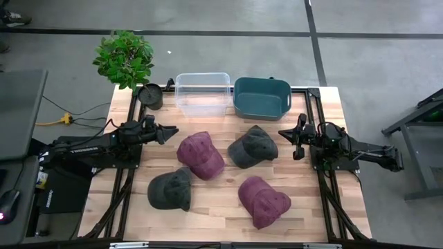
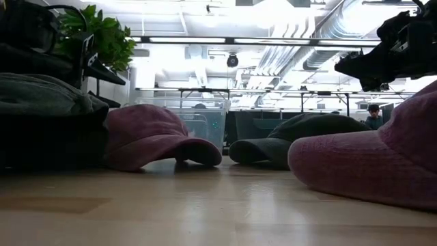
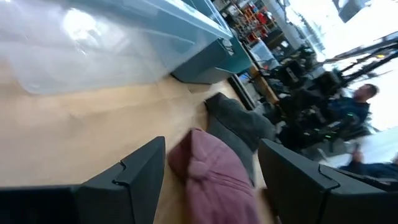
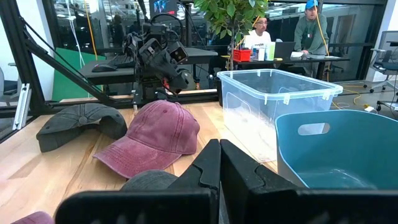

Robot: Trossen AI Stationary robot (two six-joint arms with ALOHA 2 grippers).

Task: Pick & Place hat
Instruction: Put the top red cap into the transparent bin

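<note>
Four caps on the desk, both arms hanging back at the sides

Left claw sits spread apart just beside the maroon hat, not touching it. Right claw has its fingers pressed together near the dark hat. Clear bin and teal bin are at the far edge.

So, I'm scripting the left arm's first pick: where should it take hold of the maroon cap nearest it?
Probably the crown of the maroon cap, from above. It lies dome-up on the table, so the soft crown can be pinched, while the brim lies low against the wood. The open left gripper already faces it.
</note>
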